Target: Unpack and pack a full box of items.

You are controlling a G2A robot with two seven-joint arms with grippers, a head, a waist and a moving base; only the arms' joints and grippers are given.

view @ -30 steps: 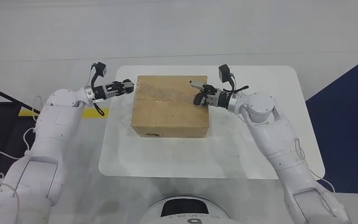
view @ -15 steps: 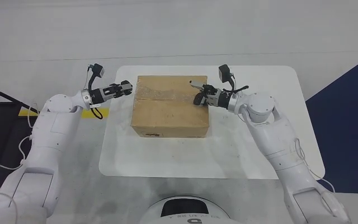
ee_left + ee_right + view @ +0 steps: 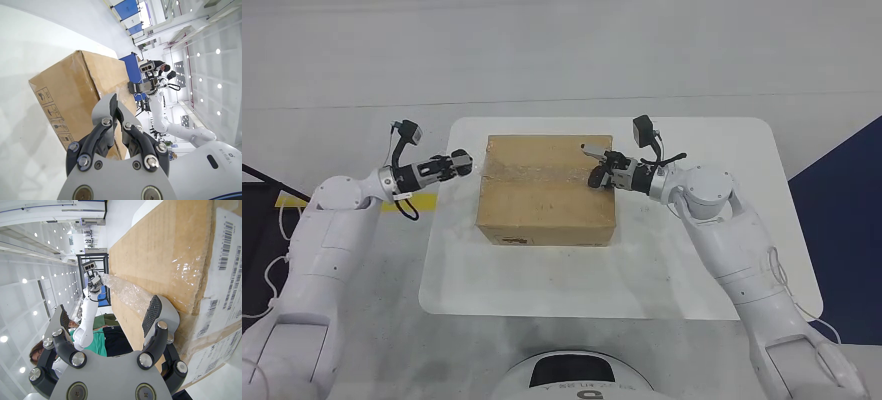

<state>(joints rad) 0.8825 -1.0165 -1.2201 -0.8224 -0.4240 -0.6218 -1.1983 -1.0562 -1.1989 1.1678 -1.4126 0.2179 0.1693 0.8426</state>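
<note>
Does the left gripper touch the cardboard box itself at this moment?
Apart. The top view shows white table between the left gripper and the cardboard box; the clear tape stretches between them.

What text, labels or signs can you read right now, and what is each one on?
Nothing reads cleanly enough to quote.
White barcode labels on one end of the cardboard box: barcodes and fine print, too small to read.
Framed handling pictograms on a side face of the box: symbols, no legible words.
Clear tape along the top seam: no print.
</note>
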